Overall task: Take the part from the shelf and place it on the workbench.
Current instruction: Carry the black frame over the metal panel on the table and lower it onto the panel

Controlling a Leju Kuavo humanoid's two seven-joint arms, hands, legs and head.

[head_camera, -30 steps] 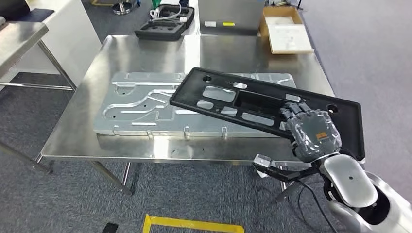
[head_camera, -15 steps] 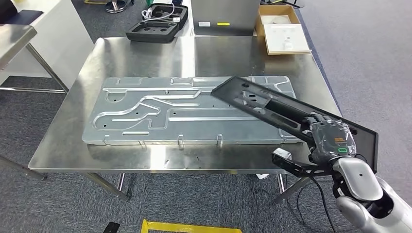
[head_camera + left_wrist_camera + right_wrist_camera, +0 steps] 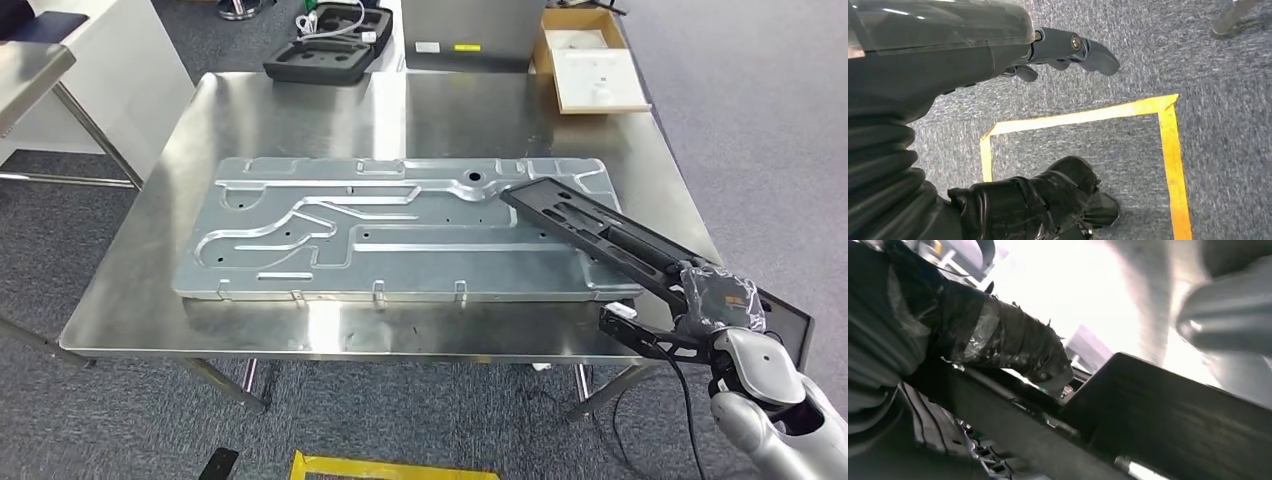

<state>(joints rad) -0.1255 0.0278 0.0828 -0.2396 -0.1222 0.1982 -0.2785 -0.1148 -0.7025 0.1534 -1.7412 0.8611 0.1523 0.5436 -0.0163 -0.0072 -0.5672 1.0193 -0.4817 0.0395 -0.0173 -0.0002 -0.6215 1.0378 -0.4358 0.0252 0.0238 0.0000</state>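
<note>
Your right hand (image 3: 722, 300) grips the long black plastic panel (image 3: 600, 232) tilted edgewise over the steel counter's (image 3: 300, 110) right edge, its far end above the embossed aluminium plate (image 3: 380, 230); left hand (image 3: 1068, 47) hangs with fingers apart, holding nothing.

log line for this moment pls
right robot hand: holds black part | part: tilted, over metal plate | left robot hand: holds nothing

Steel workbench (image 3: 150, 300) bears a grey metal panel (image 3: 400, 235)
</note>
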